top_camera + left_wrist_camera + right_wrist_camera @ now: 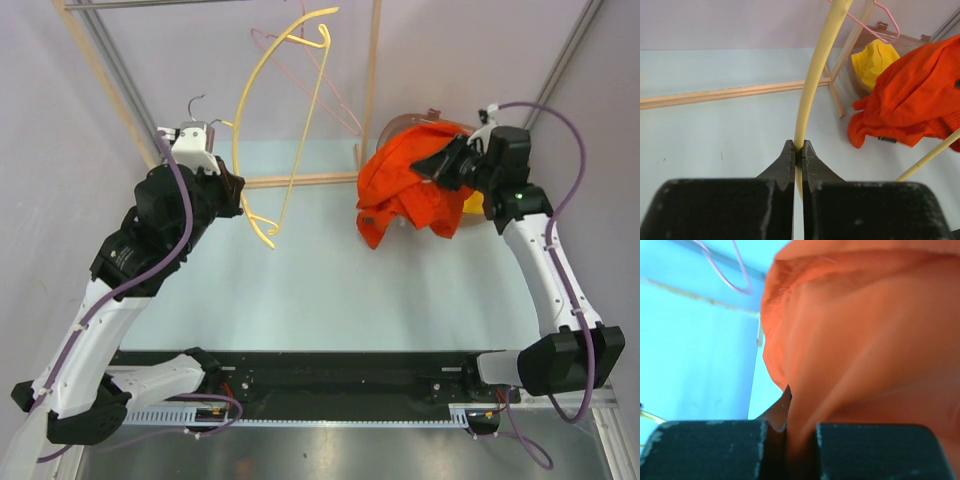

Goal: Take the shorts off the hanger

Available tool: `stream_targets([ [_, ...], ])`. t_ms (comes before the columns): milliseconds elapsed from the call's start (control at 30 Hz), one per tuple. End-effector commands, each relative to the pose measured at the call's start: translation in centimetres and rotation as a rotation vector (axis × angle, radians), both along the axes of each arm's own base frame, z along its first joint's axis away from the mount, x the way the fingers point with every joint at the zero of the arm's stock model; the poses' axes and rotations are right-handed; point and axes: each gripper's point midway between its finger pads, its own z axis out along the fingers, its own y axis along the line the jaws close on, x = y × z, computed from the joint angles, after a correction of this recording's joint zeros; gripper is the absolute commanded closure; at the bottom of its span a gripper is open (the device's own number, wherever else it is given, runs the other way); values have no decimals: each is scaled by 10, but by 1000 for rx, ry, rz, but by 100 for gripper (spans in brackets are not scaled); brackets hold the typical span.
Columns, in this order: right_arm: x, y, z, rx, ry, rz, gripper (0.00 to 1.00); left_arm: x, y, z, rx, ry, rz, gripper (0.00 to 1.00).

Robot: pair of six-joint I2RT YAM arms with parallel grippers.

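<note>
Top external: left hand point(238, 196) clenched on yellow hanger point(811, 85), right hand point(430, 165) grasping orange-red shorts point(400, 195), bare table point(300, 285) between.

Pale table point(330, 290), light wooden frame point(300, 181) standing on it, thin pink wire hanger point(856, 19) (partly in front of one post)

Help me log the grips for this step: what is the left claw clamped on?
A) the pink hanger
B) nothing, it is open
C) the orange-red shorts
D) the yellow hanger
D: the left wrist view shows the left claw shut on the rod of the yellow hanger, while the orange-red shorts hang off to the side, gripped by the right claw.
</note>
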Motion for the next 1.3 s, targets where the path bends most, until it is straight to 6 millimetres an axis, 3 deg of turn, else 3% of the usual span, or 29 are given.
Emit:
stream_targets([
  [0, 14, -25, 86, -58, -194, -77, 100, 0, 2, 37, -50, -106, -6, 100],
  [100, 33, -36, 104, -127, -229, -124, 100, 1, 4, 40, -30, -122, 0, 100],
  [133, 37, -45, 134, -131, -294, -165, 100, 1, 6, 39, -22, -125, 4, 100],
  [200, 50, -53, 145, -123, -307, -197, 100, -1, 10, 44, -13, -142, 11, 100],
  [233, 51, -64, 168, -110, -354, -229, 100, -1, 11, 43, -7, -144, 15, 100],
  [333, 64, -71, 185, -59, -379, -245, 100, -4, 20, 47, 14, -161, 42, 100],
  [367, 67, -84, 201, -37, -414, -277, 100, -3, 24, 45, 34, -161, 55, 100],
  [500, 84, -95, 214, 38, -440, -280, 100, -5, 31, 42, 58, -164, 81, 100],
  [600, 104, -106, 209, 71, -437, -290, 100, -7, 37, 41, 74, -166, 96, 100],
  [733, 134, -118, 176, 113, -349, -307, 100, -9, 44, 41, 97, -171, 117, 100],
  [833, 161, -127, 124, 165, -222, -307, 100, -10, 48, 41, 111, -172, 130, 100],
  [900, 176, -134, 72, 223, -101, -293, 100, -12, 51, 40, 115, -168, 137, 100],
  [933, 181, -137, 71, 290, -97, -297, 100, -13, 52, 40, 119, -169, 142, 100],
  [1000, 191, -153, 33, 336, -44, -343, 100, -14, 55, 40, 122, -168, 147, 100],
  [1067, 195, -165, 6, 329, 12, -401, 100, -16, 57, 39, 128, -169, 154, 100],
  [1200, 203, -185, -83, 273, 261, -535, 100, -17, 58, 38, 128, -165, 154, 100],
  [1267, 201, -187, -109, 256, 347, -559, 100, -18, 59, 37, 125, -164, 156, 100],
])
